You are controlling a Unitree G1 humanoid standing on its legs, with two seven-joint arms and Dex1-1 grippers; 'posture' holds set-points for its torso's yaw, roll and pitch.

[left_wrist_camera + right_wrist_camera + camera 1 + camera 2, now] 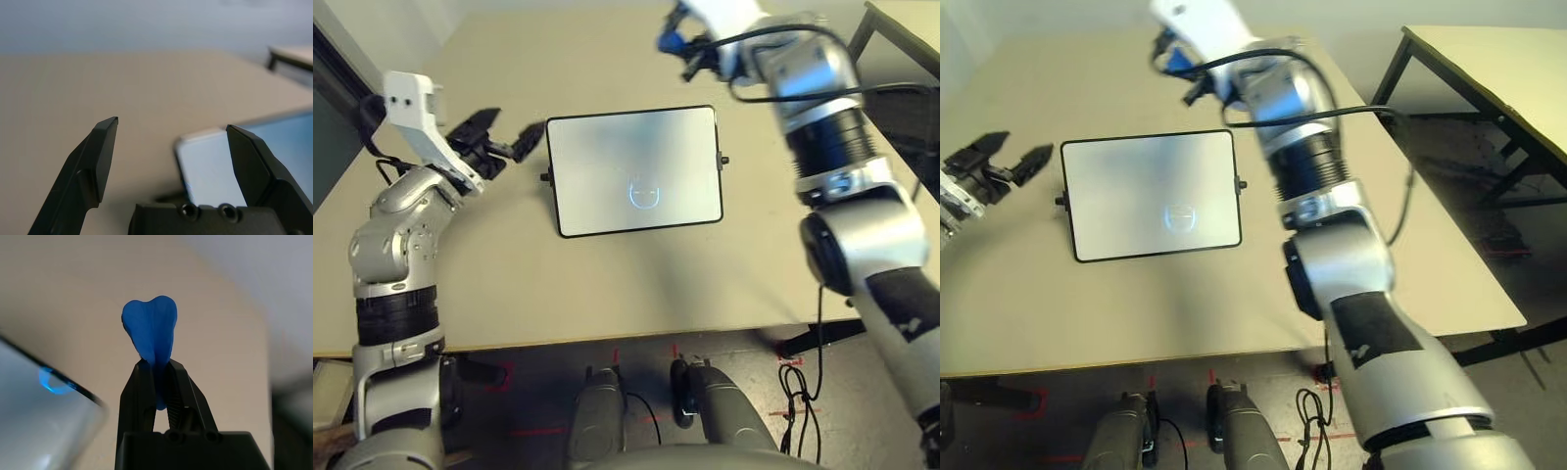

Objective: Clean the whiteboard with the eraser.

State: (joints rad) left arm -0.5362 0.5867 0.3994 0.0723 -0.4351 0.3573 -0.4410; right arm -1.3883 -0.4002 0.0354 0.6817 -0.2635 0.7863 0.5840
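r gripper (155, 382) clenched on eraser (150, 330) at its pinched waist, good hold; looks light, soft, squashy. whiteboard (607, 157) lies below & left of it, well apart. l gripper (171, 147) released, beside board's edge.

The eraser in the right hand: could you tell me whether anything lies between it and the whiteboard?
Nothing visible does. The eraser is clamped in the right hand, raised beyond the whiteboard's far right corner; the board's surface is bare apart from a small scribble.
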